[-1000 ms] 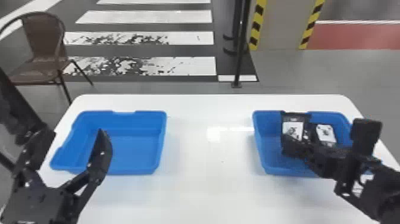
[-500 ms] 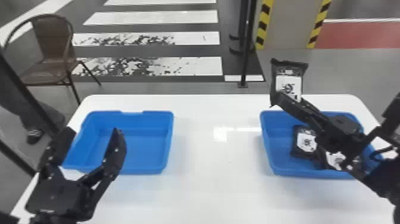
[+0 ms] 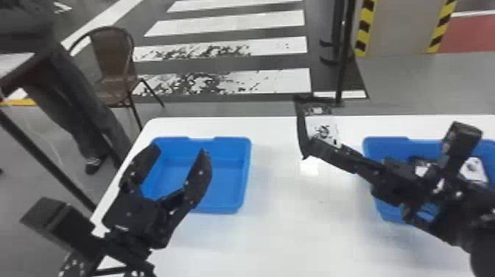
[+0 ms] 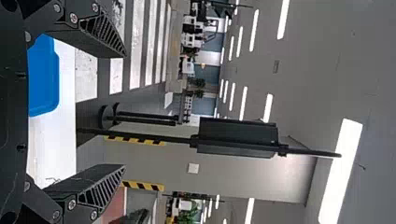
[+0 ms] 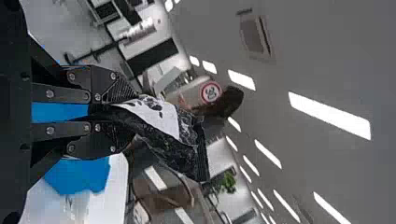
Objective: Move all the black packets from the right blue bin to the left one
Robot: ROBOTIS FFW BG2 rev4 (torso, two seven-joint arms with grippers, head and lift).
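Head view: right arm [image 3: 401, 184] slants inward, its fingers [image 3: 335, 156] gripping a black packet [image 3: 321, 127]; left fingers [image 3: 199, 176] stand parted.

Strip lights [image 5: 330, 115] glow brightly above the white table [image 3: 294, 239]; on its top lie glare [image 3: 309, 169] and faint shadows [image 3: 259, 180].

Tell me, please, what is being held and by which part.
A black packet, pinched at its lower end by the right gripper; the left gripper holds nothing.
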